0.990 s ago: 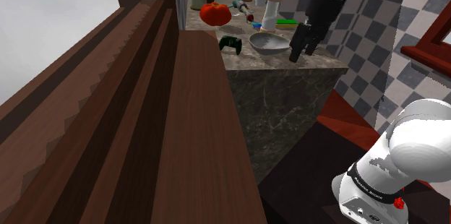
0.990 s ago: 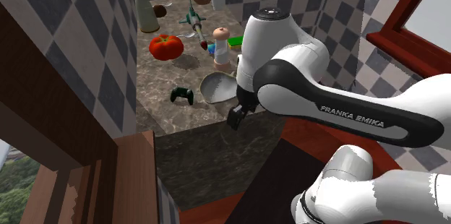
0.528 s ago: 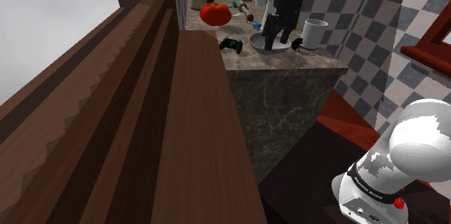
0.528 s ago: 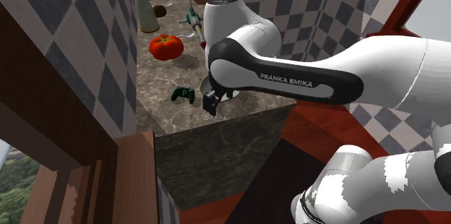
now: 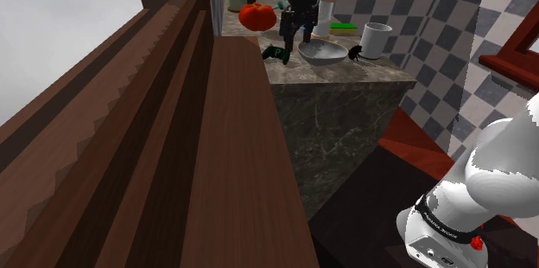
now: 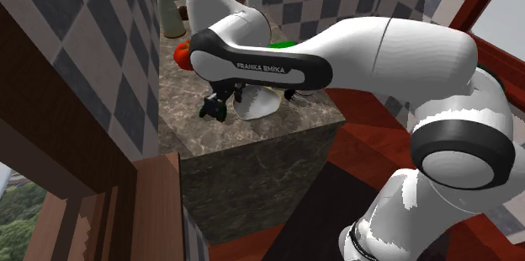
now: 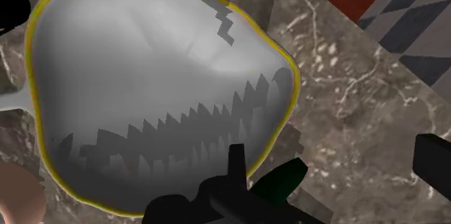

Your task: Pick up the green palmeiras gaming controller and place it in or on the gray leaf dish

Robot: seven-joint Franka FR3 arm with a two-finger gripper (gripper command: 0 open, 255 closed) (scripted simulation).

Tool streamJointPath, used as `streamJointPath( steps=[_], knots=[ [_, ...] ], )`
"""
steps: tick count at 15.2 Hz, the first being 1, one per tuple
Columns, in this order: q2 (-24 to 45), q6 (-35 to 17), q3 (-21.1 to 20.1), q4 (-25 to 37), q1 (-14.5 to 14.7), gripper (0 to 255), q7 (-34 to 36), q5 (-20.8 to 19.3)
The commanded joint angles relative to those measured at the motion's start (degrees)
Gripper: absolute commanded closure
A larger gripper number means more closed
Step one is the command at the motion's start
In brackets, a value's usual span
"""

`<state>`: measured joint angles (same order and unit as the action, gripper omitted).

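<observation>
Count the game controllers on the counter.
1. The green controller lies near the counter's edge, beside the gray dish, with the gripper close by. The arm covers part of the counter, so another may be hidden.

The marble counter [image 5: 341, 72] carries a green controller [image 5: 273, 53], grey dish [image 5: 321, 51], red tomato [image 5: 257, 15] and white mug [image 5: 375, 40].

Red tomato [image 5: 257, 15], white mug [image 5: 376, 40], marble counter [image 6: 181, 103]
</observation>
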<state>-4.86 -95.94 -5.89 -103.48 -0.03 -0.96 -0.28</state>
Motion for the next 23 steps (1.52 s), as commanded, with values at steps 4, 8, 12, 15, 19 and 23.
streamJointPath(
  steps=[4, 8, 12, 15, 19, 23],
  knots=[
    [14.2, 5.2, -0.7, 16.9, 0.7, 0, -1.4, -2.7],
    [13.5, 1.9, -0.6, 12.9, 0.6, 0, -1.4, -2.6],
    [13.1, -1.0, -0.5, 9.6, 0.6, 0, -1.4, -2.6],
    [13.1, -1.0, -0.5, 9.6, 0.6, 0, -1.4, -2.6],
    [13.1, -1.0, -0.5, 9.6, 0.6, 0, -1.4, -2.6],
    [13.1, -0.8, -0.5, 9.9, 0.6, 255, -1.4, -2.6]
  ],
)
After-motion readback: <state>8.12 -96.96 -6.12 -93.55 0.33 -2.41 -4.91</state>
